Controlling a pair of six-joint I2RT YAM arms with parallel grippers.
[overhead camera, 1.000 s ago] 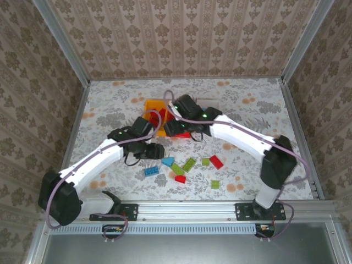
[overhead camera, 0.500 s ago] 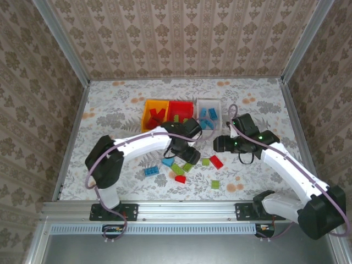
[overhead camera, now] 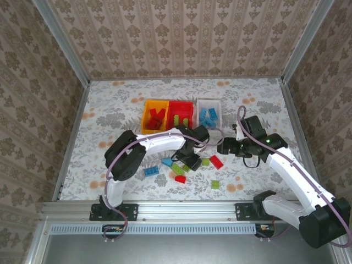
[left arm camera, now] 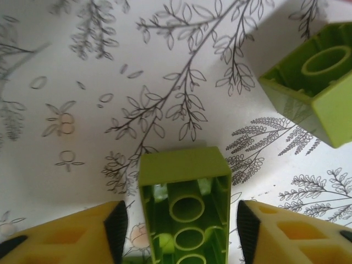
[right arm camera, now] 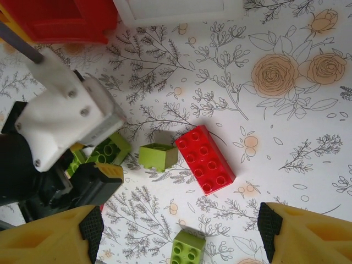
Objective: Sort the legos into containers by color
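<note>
On the floral tabletop (left arm camera: 82,66), the left gripper (left arm camera: 181,231), spread wide, straddles an overturned lime green brick (left arm camera: 184,170); closing off-centre could twist it loose.

1. Overhead view: bright, even light from above. The table (overhead camera: 110,110) is evenly lit, and the arms (overhead camera: 297,170) cast only faint, soft shadows.
2. Left wrist view: pale and slightly washed. A soft grey shadow lies far right, beside the upturned brick (left arm camera: 313,82).
3. The near brick (left arm camera: 184,209) is sharp, its hollow underside shaded.
4. Right wrist view: crisp mid-frame. The near fingers (right arm camera: 308,231) look slightly soft, possibly from closeness.
</note>
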